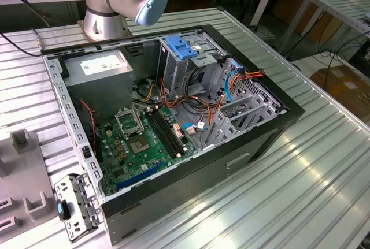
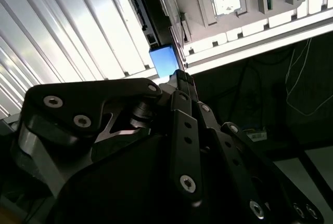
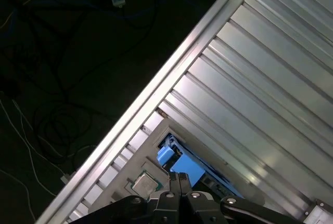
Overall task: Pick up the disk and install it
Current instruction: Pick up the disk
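In both wrist views the disk lies just past the tip of my gripper [image 2: 181, 76] [image 3: 179, 178]. It shows edge-on as a dark slab [image 2: 148, 16] with a blue side rail [image 2: 164, 62]. In the first wrist view its blue part [image 3: 186, 171] sits right at the gripper's tip, beside the ribbed aluminium table [image 3: 260, 94]. Whether the gripper touches the disk is hidden by the gripper's own dark body. In the exterior view the open computer case [image 1: 272, 125] lies on the table, with a drive cage [image 1: 173, 67] near the arm's base [image 1: 104, 18].
A grey fixture tray [image 2: 244, 21] [image 1: 23, 174] holds a processor chip [image 2: 227, 0] [image 3: 144, 184] close to the disk. The table's edge [image 3: 171, 73] drops to a dark floor with cables. Inside the case are a blue bracket [image 1: 182, 48], a grey power supply box [image 1: 104, 64] and loose wires [image 1: 167, 96]. A metal bracket [image 1: 72, 208] lies beside the case.
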